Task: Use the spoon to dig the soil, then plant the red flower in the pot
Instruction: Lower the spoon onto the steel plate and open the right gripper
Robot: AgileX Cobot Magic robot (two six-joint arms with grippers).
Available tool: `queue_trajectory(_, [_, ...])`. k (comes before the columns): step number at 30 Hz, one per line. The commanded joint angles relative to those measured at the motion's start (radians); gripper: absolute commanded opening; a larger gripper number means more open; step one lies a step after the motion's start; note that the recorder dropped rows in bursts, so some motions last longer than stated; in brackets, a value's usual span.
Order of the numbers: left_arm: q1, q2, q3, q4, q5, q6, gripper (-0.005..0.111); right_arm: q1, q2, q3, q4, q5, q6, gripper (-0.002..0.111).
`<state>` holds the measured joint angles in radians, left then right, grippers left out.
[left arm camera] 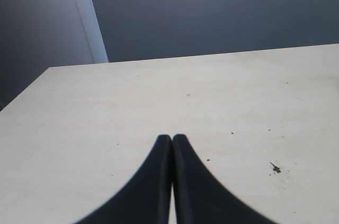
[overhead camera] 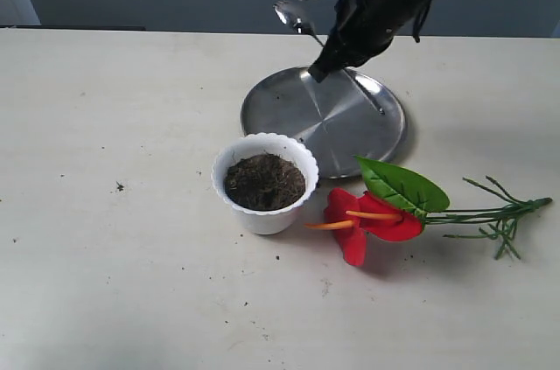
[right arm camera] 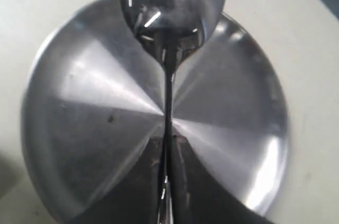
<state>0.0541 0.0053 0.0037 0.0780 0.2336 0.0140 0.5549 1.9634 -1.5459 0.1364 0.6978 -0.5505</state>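
Observation:
The white scalloped pot (overhead camera: 264, 185) stands mid-table, filled with dark soil (overhead camera: 264, 181). Right of it the red flower (overhead camera: 367, 221) lies flat on the table, stems pointing right. My right gripper (overhead camera: 319, 70) hangs above the steel plate (overhead camera: 325, 116), shut on the handle of the silver spoon (overhead camera: 292, 16), whose bowl points up and to the left. In the right wrist view the spoon (right arm camera: 170, 1) runs from the shut right gripper (right arm camera: 167, 138) out over the plate (right arm camera: 79, 107). My left gripper (left arm camera: 172, 138) is shut on nothing, above bare table.
The plate sits just behind the pot and flower. Crumbs of soil (overhead camera: 119, 186) are scattered over the pale tabletop (overhead camera: 114, 99). A dark wall rises behind the table's far edge.

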Motion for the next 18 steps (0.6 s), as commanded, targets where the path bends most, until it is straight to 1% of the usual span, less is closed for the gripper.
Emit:
queue_trajectory(1, [-0.007, -0.005, -0.004, -0.008, -0.001, -0.004, 0.000, -0.007, 0.088, -0.119, 0.099, 0.105, -0.018, -0.001])
queue_trajectory(7, [-0.007, -0.005, -0.004, -0.008, -0.001, -0.004, 0.000, -0.007, 0.178, -0.155, 0.029, 0.092, 0.010, -0.001])
queue_trajectory(18, [-0.007, -0.005, -0.004, -0.008, -0.001, -0.004, 0.000, -0.007, 0.269, -0.155, -0.001, 0.016, 0.051, -0.001])
